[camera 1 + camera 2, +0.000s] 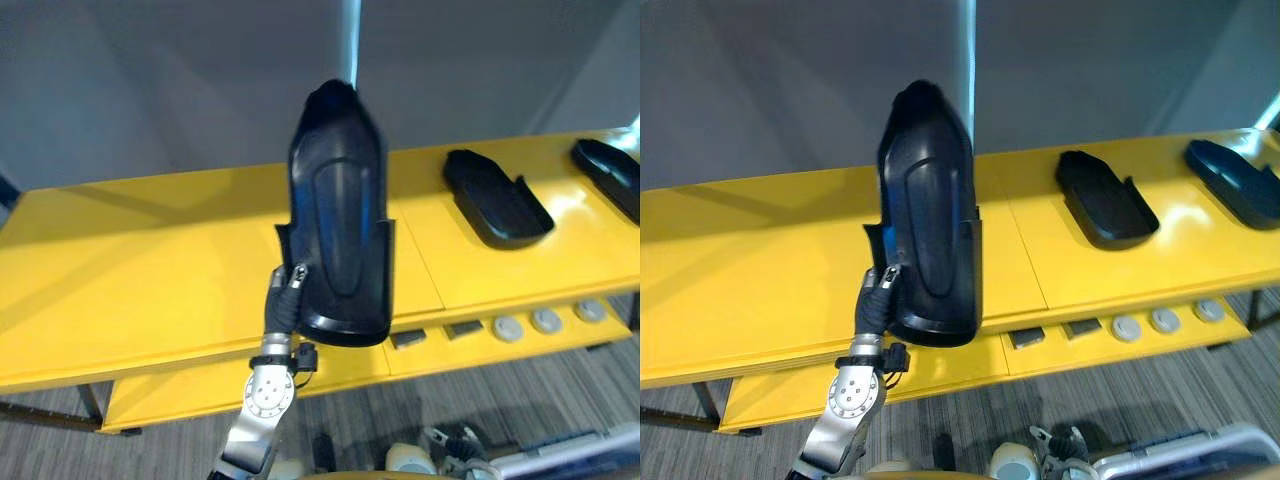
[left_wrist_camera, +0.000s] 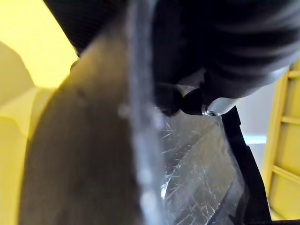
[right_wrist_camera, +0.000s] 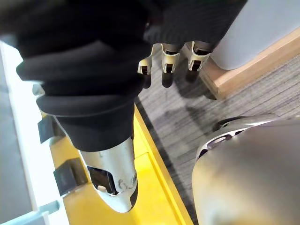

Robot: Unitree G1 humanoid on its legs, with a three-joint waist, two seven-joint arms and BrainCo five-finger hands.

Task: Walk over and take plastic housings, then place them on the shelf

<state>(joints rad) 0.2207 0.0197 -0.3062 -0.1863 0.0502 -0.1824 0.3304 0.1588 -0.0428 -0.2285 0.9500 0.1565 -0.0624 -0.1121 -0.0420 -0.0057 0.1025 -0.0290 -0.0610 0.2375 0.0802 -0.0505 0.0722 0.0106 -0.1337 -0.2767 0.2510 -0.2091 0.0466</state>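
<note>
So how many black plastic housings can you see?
3 housings: one upright in the left hand, one lying on the yellow shelf right of it, one at the shelf's far right edge, partly cut off.

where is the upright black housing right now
The housing stands upright at the centre of the eye views, gripped at its lower edge by the left hand, in front of the yellow shelf.

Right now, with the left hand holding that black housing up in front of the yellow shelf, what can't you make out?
Part of the shelf top: hidden behind the held housing, both eye views.
The rightmost housing: cut off by the edge, both eye views.
The round pieces on the lower tier: too small to identify.
How the left hand grips: behind the housing; left wrist view blurred.
</note>
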